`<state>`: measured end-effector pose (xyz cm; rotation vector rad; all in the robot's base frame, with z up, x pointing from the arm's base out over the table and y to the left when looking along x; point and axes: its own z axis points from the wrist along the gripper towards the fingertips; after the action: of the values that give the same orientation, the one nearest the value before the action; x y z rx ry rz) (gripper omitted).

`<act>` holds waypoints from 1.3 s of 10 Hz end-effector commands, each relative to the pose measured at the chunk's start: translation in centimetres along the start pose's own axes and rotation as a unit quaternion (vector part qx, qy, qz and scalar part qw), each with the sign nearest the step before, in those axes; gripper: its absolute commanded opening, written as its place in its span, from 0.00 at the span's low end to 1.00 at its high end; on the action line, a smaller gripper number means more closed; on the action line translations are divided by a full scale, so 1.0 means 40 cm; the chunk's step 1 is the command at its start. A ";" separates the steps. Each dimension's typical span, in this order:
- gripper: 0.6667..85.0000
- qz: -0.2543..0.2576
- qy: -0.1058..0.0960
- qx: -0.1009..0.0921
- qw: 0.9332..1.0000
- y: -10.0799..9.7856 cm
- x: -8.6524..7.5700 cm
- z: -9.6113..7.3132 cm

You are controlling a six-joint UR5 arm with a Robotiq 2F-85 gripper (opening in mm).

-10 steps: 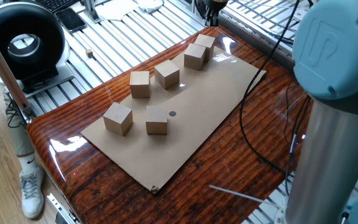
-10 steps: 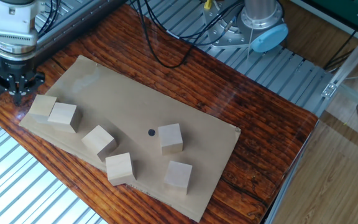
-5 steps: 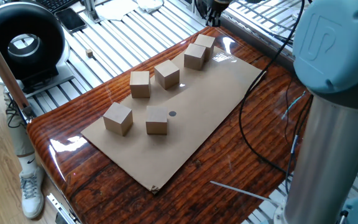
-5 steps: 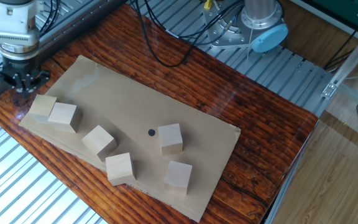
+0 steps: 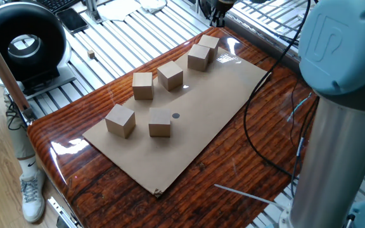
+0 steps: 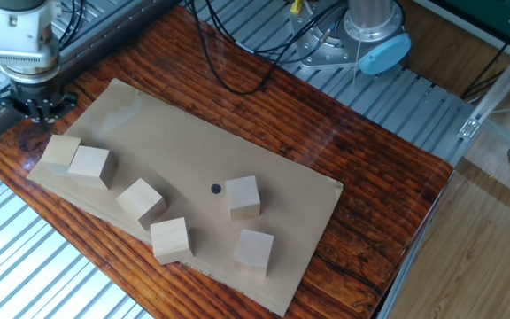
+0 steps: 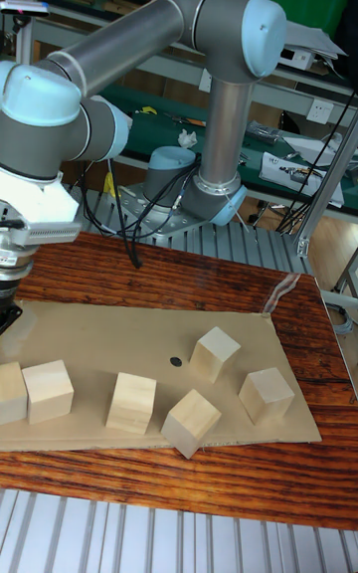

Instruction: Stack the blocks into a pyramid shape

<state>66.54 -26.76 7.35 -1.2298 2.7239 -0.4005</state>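
Observation:
Six tan wooden blocks lie singly on a cardboard sheet (image 6: 184, 151), none stacked. Two touch at the sheet's end, block (image 6: 60, 151) and block (image 6: 90, 166). Further along sit block (image 6: 141, 201), block (image 6: 171, 239), block (image 6: 243, 196) and block (image 6: 254, 250). My gripper (image 6: 39, 112) hangs just beyond the end block, over the wooden table off the sheet, with nothing in it. Its dark fingers are bunched and their gap does not show. In the one fixed view, only the gripper's tip (image 5: 218, 7) shows behind the far block (image 5: 209, 44).
The sheet carries a small black dot (image 6: 216, 188) near its middle. The glossy wooden table (image 6: 388, 177) is ringed by ribbed metal. Black cables (image 6: 237, 53) cross the table's far side by the arm base (image 6: 374, 35). A much tinier cube (image 5: 91, 54) lies off the table.
The gripper has drifted away from the end block toward the table's far edge. The blocks have not moved.

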 end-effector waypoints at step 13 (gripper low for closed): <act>0.00 0.084 -0.048 -0.101 0.990 0.076 -0.023 0.069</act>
<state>66.88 -25.15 3.63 -1.0815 2.7730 -0.1385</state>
